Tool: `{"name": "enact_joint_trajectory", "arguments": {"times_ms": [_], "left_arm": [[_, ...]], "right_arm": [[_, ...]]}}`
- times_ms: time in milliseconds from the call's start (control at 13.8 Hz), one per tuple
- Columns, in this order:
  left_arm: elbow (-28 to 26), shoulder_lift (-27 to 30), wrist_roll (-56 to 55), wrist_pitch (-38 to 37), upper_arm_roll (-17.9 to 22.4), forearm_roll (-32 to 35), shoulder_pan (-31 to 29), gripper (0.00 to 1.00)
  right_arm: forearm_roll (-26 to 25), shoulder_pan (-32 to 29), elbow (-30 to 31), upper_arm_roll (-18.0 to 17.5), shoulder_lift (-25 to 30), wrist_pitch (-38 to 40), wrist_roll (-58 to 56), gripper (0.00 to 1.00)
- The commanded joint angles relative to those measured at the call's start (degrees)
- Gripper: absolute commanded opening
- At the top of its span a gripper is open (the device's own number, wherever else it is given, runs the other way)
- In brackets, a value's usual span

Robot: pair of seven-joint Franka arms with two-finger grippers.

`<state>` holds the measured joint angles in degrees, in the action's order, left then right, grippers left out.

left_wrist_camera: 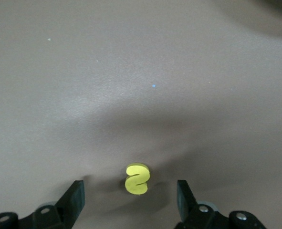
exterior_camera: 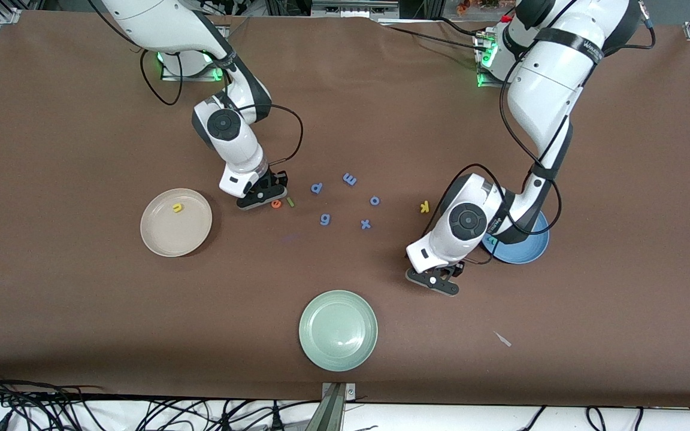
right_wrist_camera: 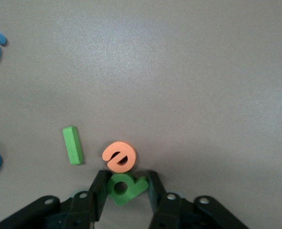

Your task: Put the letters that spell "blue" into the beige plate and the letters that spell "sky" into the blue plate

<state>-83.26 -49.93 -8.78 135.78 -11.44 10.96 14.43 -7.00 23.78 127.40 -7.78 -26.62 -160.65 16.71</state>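
Observation:
My right gripper (exterior_camera: 264,194) (right_wrist_camera: 127,179) is low on the table beside the beige plate (exterior_camera: 159,239), its fingers pressed on both sides of the green b (right_wrist_camera: 126,188). The orange e (exterior_camera: 276,204) (right_wrist_camera: 119,156) touches the b, and the green bar l (exterior_camera: 290,202) (right_wrist_camera: 73,145) lies beside it. A yellow u (exterior_camera: 177,208) lies in the beige plate. My left gripper (exterior_camera: 441,281) (left_wrist_camera: 130,191) stands open near the blue plate (exterior_camera: 524,251), with the yellow s (left_wrist_camera: 137,179) on the table between its fingers. The yellow k (exterior_camera: 424,207) lies on the table near the left arm.
Several all-blue letters (exterior_camera: 350,178) are scattered mid-table between the two grippers. A pale green plate (exterior_camera: 338,329) sits near the table's front edge. A small white scrap (exterior_camera: 502,339) lies toward the left arm's end.

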Motion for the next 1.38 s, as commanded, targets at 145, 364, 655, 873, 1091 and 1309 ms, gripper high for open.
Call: {"name": "enact_joint_trajectory", "arguments": {"times_ms": [145, 364, 655, 873, 1091, 1309], "left_arm": [[2.23, -1.49, 0.69, 0.62, 0.1, 1.35, 0.25, 0.48], [2.23, -1.57, 0.69, 1.24, 0.1, 1.35, 0.16, 0.21], [2.23, 0.7, 0.52, 0.54, 0.1, 1.79, -0.89, 0.11], [1.7, 5.18, 0.69, -7.25, 0.28, 1.79, -2.38, 0.11], [0.13, 9.92, 2.61, -19.02, 0.71, 1.96, -2.74, 0.11], [-5.39, 15.46, 10.34, -24.16, 0.89, 2.84, -7.46, 0.14]], "right_arm": [[-0.56, -0.67, 0.58, 1.88, 3.41, 4.97, -2.72, 0.28], [0.49, -1.37, -2.23, 6.53, 6.4, 14.81, -13.94, 0.28], [1.81, -3.12, -3.56, 13.21, 7.11, 18.45, -30.55, 0.31], [6.1, -4.45, -3.47, 13.23, 6.85, 18.53, -32.62, 0.78], [10.59, -4.27, -3.56, 9.73, 6.85, 18.62, -28.68, 0.86], [10.96, -3.66, -5.22, 3.32, 6.24, 18.45, -15.96, 0.86]]}}
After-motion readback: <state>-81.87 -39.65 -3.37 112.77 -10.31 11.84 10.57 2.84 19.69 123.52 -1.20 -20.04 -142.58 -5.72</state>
